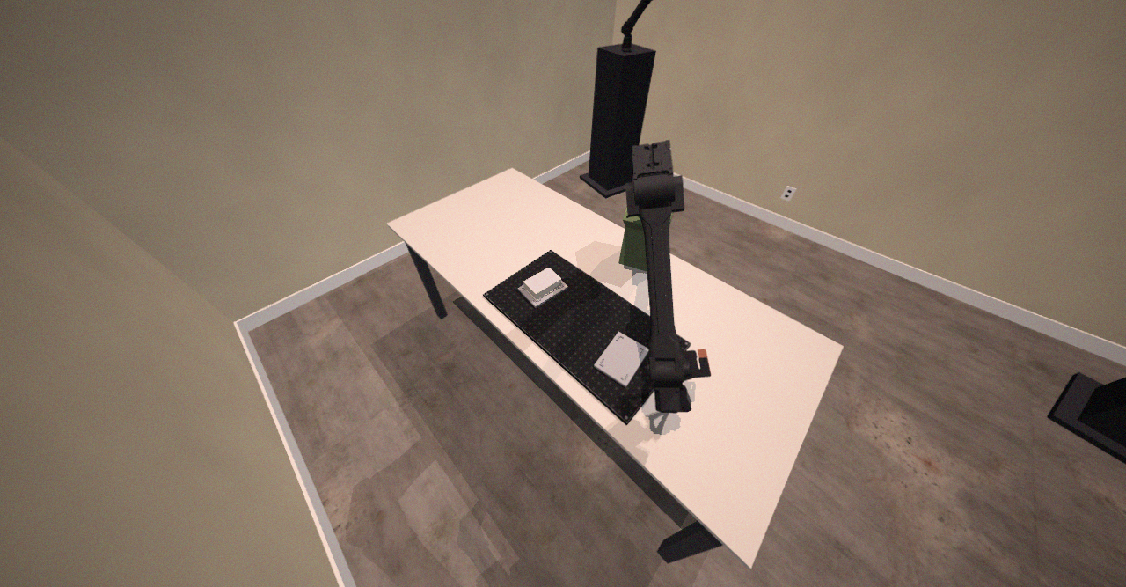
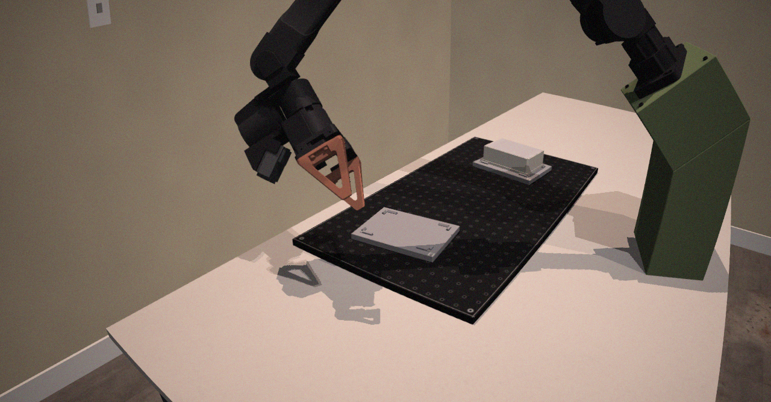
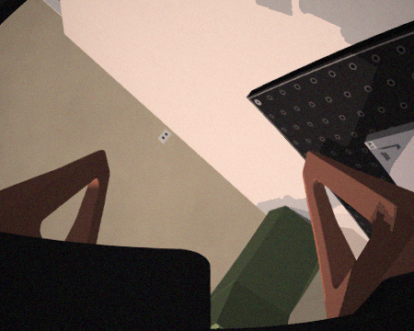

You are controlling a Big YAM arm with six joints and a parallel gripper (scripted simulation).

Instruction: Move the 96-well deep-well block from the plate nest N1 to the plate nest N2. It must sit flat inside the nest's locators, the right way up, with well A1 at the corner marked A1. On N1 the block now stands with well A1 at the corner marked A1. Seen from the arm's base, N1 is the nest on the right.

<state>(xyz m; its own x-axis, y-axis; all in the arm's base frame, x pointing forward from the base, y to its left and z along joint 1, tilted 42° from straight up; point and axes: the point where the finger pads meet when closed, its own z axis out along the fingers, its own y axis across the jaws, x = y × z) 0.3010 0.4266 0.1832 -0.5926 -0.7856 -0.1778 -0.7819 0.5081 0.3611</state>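
Reaching out long from its green base (image 2: 689, 184), the arm (image 2: 302, 16) bends down, gripper (image 2: 350, 191) wide open, holding nothing, above the table just past the board (image 2: 485, 226).

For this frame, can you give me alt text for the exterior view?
A black arm holds its open orange tool in the air just beyond the near end of a black pegboard, beside an unoccupied grey nest. At the board's far end a white block sits on a second nest. The arm's green base stands on the table at right.
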